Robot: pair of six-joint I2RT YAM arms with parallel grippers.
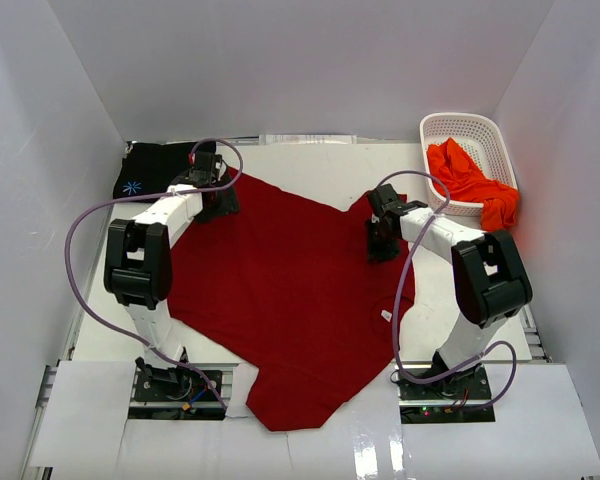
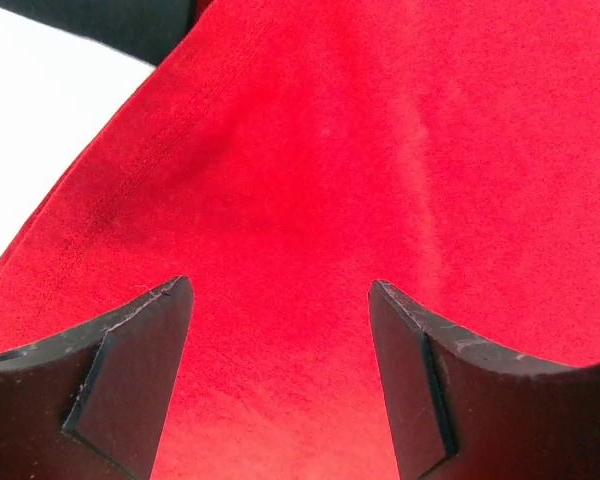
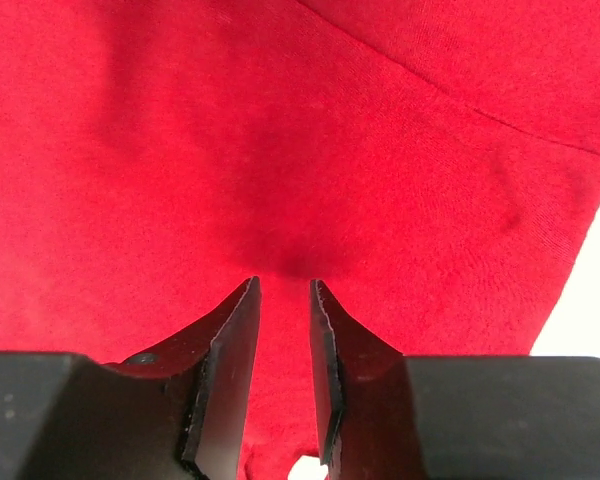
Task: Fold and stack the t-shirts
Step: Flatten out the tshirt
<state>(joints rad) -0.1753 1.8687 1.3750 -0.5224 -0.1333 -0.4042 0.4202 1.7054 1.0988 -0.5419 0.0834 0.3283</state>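
The left gripper (image 2: 280, 335) is spread wide. Its two dark fingers (image 2: 120, 380) stand well apart just above the dark red t-shirt (image 1: 290, 290), and nothing lies between them but the flat cloth underneath. In the top view this gripper sits over the shirt's far left part, close to the table's (image 1: 320, 165) far left corner. The wrist view shows a hemmed edge of the red cloth running off toward bare white table on the left.

The right gripper (image 3: 285, 290) has its fingers (image 3: 225, 370) drawn close, with only a narrow slit between them. It points down onto the same shirt near the shirt's right edge. The cloth gathers into a small dark crease right at the fingertips. Whether a fold is actually pinched between them cannot be told.

The dark red t-shirt lies opened out across the middle of the table, between the two arms, and one corner reaches the near edge between the bases. The black t-shirt (image 1: 152, 170), with its small blue print (image 1: 132, 187), lies in the far left corner, just beside the left gripper and partly behind that arm. A white slotted basket (image 1: 500, 135) stands at the far right corner. The orange-red t-shirt (image 1: 465, 175) is bunched inside it and spills over its near rim. Purple cables (image 1: 75, 260) loop out beside each arm.
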